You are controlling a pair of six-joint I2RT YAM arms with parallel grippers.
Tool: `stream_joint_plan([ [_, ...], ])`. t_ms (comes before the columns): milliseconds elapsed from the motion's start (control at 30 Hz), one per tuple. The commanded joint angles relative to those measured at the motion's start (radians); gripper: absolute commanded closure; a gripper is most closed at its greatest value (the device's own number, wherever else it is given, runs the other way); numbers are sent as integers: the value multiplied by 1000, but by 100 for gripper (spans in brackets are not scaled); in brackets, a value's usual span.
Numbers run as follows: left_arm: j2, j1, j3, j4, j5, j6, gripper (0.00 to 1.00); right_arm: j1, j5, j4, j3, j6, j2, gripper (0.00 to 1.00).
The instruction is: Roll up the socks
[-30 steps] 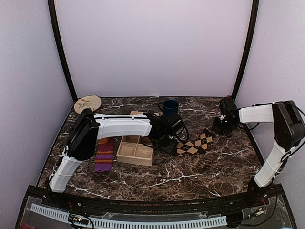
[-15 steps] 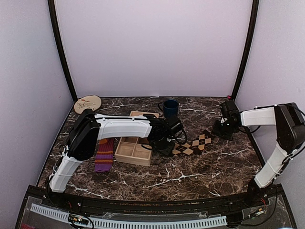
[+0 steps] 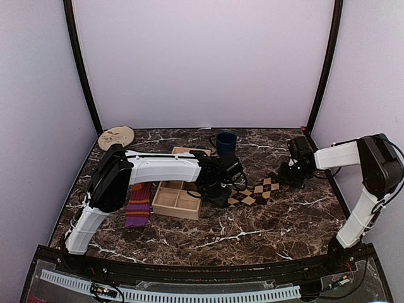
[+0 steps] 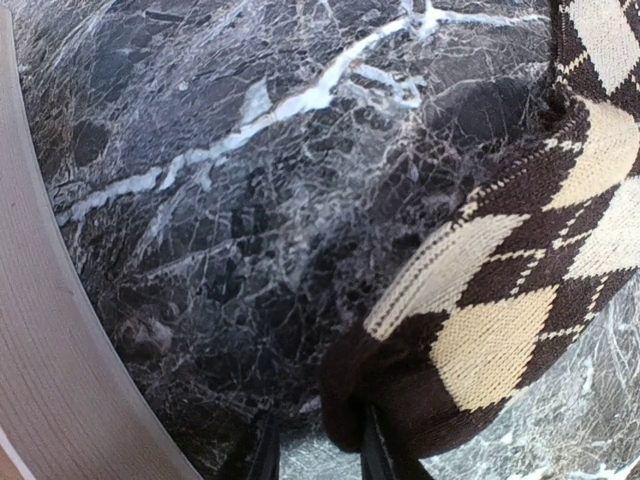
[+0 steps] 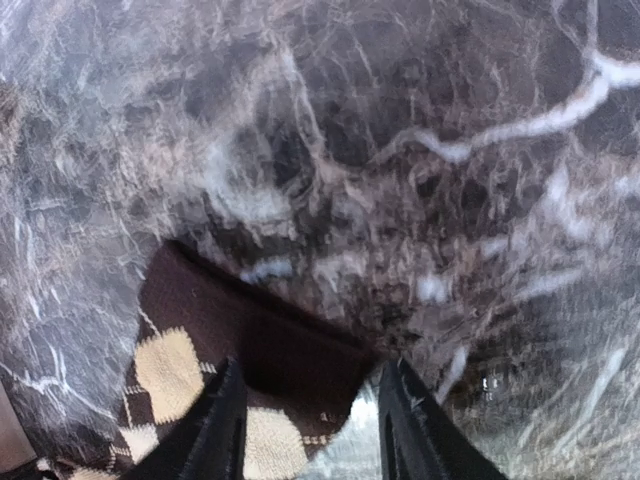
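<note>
The dark brown argyle sock [image 3: 254, 191] lies flat on the marble, right of centre. Its dark end [image 4: 350, 395] is bunched between the fingers of my left gripper [image 4: 318, 455], which is partly open around that fold; a sliver of table shows beside the left finger. Seen from above, the left gripper [image 3: 221, 191] is at the sock's left end. My right gripper [image 5: 312, 430] stands open over the sock's other dark end [image 5: 290, 365], one finger on each side, and sits at the right end [image 3: 289, 175] in the top view. The purple striped sock [image 3: 137, 203] lies flat under the left arm.
A wooden compartment tray [image 3: 178, 201] sits just left of the left gripper, and its pale rim [image 4: 60, 340] shows in the left wrist view. A blue mug [image 3: 223, 142] stands behind. A round wooden disc [image 3: 116, 136] lies at the back left.
My left gripper has narrowed around the argyle sock's end, and the sock and tray slid slightly left. My right gripper has opened and moved in to the sock's right end.
</note>
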Motion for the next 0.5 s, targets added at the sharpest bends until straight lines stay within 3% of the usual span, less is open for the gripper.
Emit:
stream_joint_plan([
  [0, 3, 1, 8, -71, -5, 5, 69, 13, -9, 7, -16, 27, 43, 64],
  [233, 3, 1, 11, -70, 0, 2, 65, 13, 17, 13, -29, 40, 15, 94],
  [467, 3, 7, 18, -81, 4, 0, 66, -1, 118, -35, 6, 9, -67, 100],
])
